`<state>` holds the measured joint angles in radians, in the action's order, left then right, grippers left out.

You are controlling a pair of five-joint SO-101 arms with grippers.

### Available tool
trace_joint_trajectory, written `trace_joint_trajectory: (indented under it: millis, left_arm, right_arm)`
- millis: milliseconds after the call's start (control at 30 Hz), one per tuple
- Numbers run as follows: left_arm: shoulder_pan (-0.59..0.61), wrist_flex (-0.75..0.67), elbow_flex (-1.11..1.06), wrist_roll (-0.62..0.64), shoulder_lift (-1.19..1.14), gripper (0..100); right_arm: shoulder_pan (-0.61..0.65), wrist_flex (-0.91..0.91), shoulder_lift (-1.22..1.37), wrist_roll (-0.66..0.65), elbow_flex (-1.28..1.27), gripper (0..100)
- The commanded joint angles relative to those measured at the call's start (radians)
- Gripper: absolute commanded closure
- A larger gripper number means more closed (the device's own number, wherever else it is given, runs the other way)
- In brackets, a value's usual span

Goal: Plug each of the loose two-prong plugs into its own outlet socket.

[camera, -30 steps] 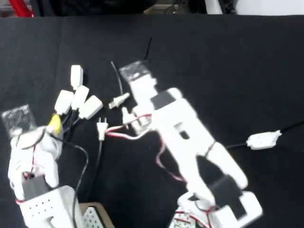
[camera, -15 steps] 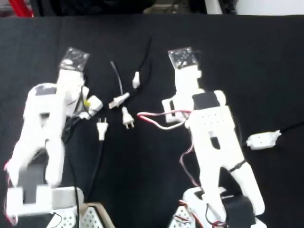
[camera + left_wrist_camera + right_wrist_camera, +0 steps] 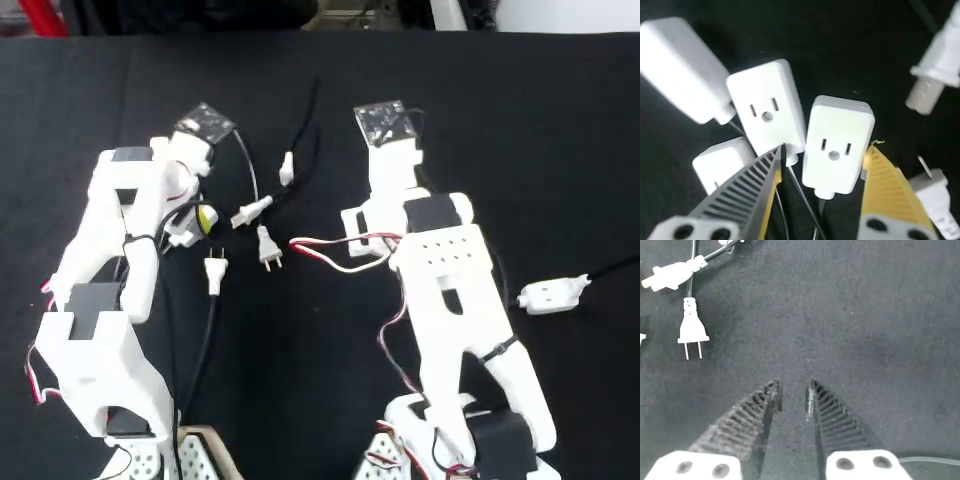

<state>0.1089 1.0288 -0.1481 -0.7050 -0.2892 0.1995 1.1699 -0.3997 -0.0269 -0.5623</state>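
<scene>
White outlet sockets (image 3: 839, 140) — mostly beneath left arm (image 3: 118, 215)

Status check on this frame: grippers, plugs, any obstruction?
Left gripper open over a socket. Right gripper nearly closed, holding nothing. Plugs loose on the table, unplugged.

You had four white plugs (image 3: 267, 248) lying between your left arm (image 3: 115, 235) and right arm (image 3: 445, 265) on the black table (image 3: 560, 120), one outlet socket (image 3: 552, 293) farther right.
</scene>
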Motion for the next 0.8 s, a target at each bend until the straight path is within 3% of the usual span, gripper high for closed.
trace_joint_trajectory:
  millis: [0, 300, 467, 600, 767]
  left_arm:
    - [-0.035, 0.032, -0.007, -0.063, -0.005, 74]
    - [-0.036, 0.017, -0.091, -0.126, -0.008, 75]
    - [-0.036, 0.020, -0.093, -0.126, 0.002, 85]
    - [-0.038, 0.110, -0.082, -0.124, 0.037, 87]
    - [-0.039, 0.203, -0.154, -0.126, 0.262, 92]
  right_arm:
    - [-0.011, -0.014, -0.031, -0.008, 0.002, 90.7]
    - [-0.011, -0.015, -0.031, -0.008, -0.007, 90.7]
    - [-0.011, -0.018, -0.031, -0.008, -0.008, 90.7]
    - [-0.011, -0.064, -0.031, -0.008, -0.038, 90.7]
    - [-0.011, -0.075, -0.031, -0.008, -0.045, 90.7]
